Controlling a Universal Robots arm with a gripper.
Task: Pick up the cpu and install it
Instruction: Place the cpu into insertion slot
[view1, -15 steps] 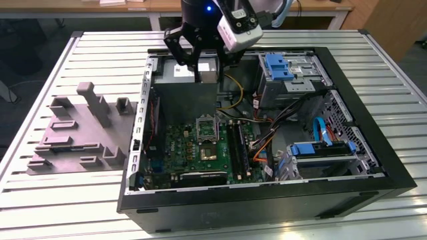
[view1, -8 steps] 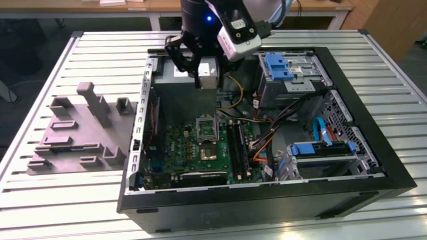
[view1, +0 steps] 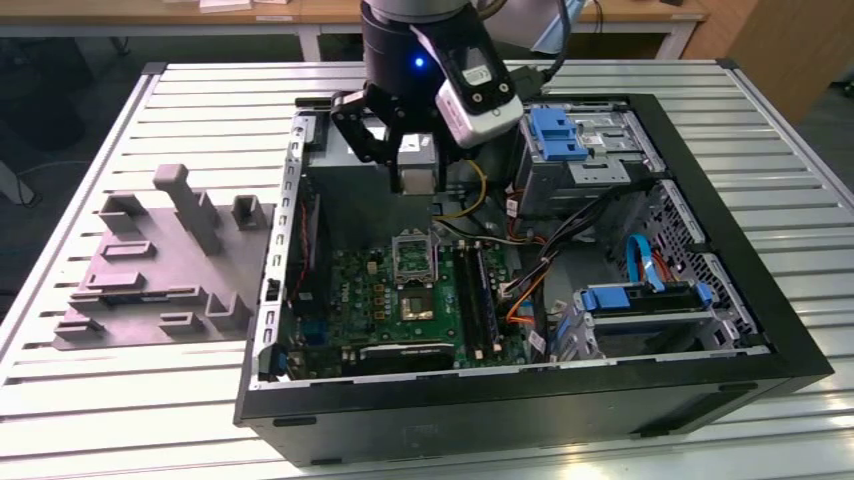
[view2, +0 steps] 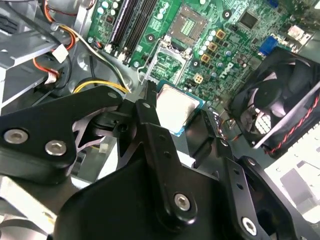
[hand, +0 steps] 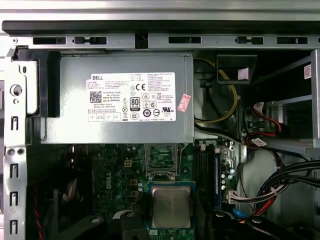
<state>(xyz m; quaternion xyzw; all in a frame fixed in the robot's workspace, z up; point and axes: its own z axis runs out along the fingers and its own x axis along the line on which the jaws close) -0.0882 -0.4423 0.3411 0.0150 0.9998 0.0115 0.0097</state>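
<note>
One pincer (view1: 415, 176) is clenched on the one cpu (view1: 418, 181), a finger (view2: 148, 102) pressed on each of two opposite edges, so the chip (hand: 171, 207) hangs flat above the green motherboard (view1: 380, 300) inside the one open computer case (view1: 534, 410). In the exterior view the single metal-framed socket (view1: 414, 252) lies below it, apart from the chip. One grey power supply box (hand: 115, 100) sits beside the board, with a yellow cable (hand: 231, 100) looping next to it, and one black fan (view2: 280, 100) stands near the pincer. Two blue drive brackets (view1: 558, 135) sit toward the exterior view's right. One grey tray (view1: 147, 260) rests on the slatted bench (view1: 134, 400), at the exterior view's left.
</note>
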